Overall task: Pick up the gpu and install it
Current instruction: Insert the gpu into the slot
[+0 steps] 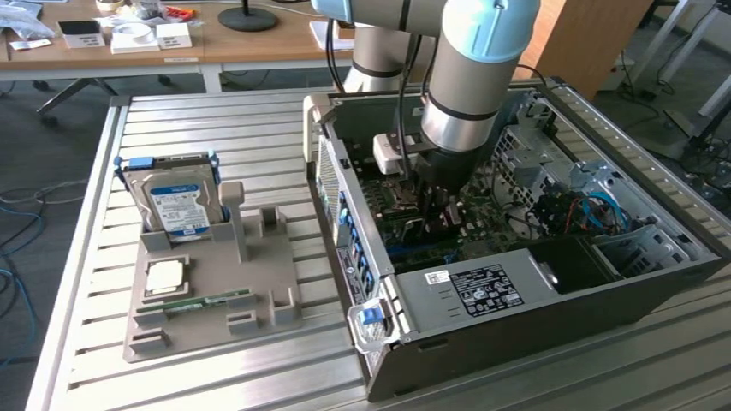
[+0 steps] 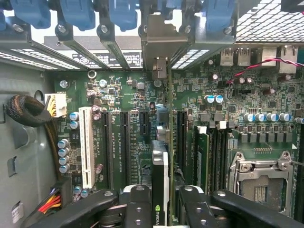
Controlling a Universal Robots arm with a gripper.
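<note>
The gpu [image 2: 161,175] stands on edge inside the computer case [image 1: 549,308], over the motherboard [image 2: 118,95] slots, its silver bracket toward the rear openings. The hand [image 2: 161,209] has its 2 fingers either side of the card's upper edge; whether they grip it cannot be told. The card looks stiff, light and fragile, best held by its shroud edges. A green logo shows on the shroud; the white label on the power supply [image 1: 480,287] is unreadable.

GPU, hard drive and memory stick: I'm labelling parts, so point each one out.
gpu [image 2: 160,175]: wrist view, black shroud edge.
hard drive [image 1: 177,208]: exterior view, blue-white label.
memory stick [image 1: 205,301]: exterior view, green strip's middle.
</note>
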